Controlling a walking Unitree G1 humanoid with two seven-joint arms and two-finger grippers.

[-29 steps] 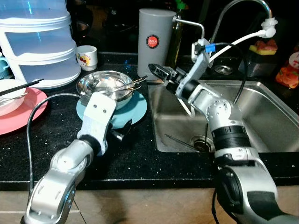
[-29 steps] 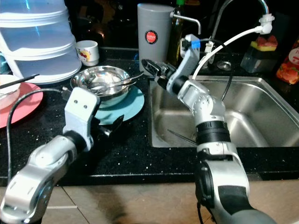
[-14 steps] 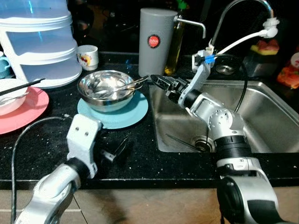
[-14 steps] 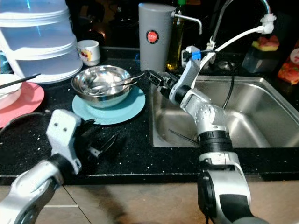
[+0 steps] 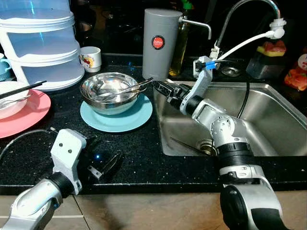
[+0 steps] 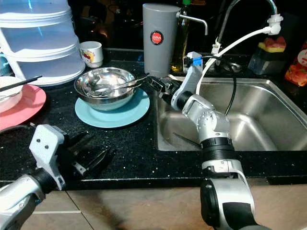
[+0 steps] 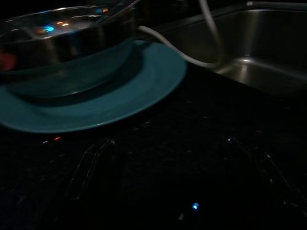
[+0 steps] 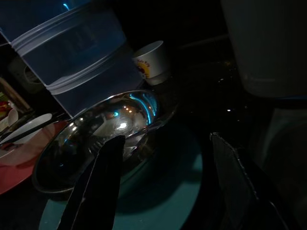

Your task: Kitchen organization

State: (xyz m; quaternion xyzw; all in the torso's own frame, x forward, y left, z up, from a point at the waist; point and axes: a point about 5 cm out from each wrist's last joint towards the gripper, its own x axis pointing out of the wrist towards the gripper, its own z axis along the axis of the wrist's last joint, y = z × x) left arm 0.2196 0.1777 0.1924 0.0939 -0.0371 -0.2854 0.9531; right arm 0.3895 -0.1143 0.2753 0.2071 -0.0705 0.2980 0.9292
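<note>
two grippers for you to track, only the right one near the steel bowl [image 5: 110, 92]. the bowl sits on the teal plate [image 5: 116, 116] on the black counter [image 5: 144, 158], just beside the left edge of the sink [image 5: 268, 120]. utensils [image 5: 125, 89] lie in the bowl with handles sticking out over its rim toward the sink; a spoon is visible, the rest you can't sort out.

right gripper [image 5: 160, 86] is at the bowl's sink-side rim, close to the utensil handle tips. your right wrist view shows its two fingers [image 8: 96, 187] spread apart with nothing between them, the bowl [image 8: 96, 139] and plate just ahead. not touching the handles as far as the head views show.

left gripper [image 5: 103, 165] is low over the counter, nearer the robot than the bowl and plate, near the front edge. fingers apart, empty. left wrist view is dark: you can make out the plate [image 7: 120, 96], the bowl [image 7: 62, 43] on it, and the sink edge beyond.

behind the bowl stands a grey canister [image 5: 160, 43] with a red round label, an oil bottle [image 5: 180, 48] beside it. a small white cup [image 5: 89, 58] and a stacked translucent container [image 5: 41, 43] are behind the bowl on the side away from the sink. a pink plate [image 5: 24, 112] holding a white dish with chopsticks [image 5: 21, 89] across it sits further from the sink than the bowl. faucet [image 5: 240, 14] rises behind the sink, well apart from the bowl.
</note>
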